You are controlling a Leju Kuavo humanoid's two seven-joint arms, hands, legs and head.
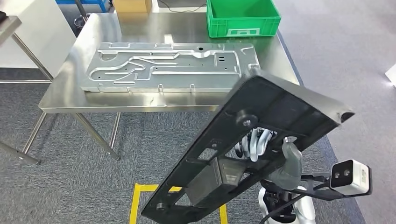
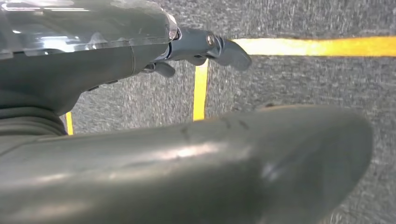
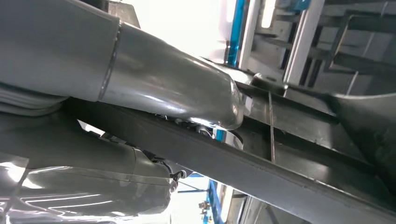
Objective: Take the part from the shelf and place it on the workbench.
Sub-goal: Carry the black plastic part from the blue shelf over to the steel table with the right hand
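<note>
Crate [image 1: 243,17] behind plate [image 1: 170,65] — on workbench [image 1: 60,100].

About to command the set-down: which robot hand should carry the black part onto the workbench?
Right. The right robot hand grips the black part in front of the workbench; the left robot hand holds nothing, over the floor.

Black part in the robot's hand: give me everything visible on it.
The black part is a long, flat, matte black panel, plastic by its look, with raised ribs, cutouts, a round boss and a boxy block near its low end. It is held tilted in the air, high end toward the table but short of it. The right hand grips it from beneath, thumb on its edge. Nothing else touches it.
</note>
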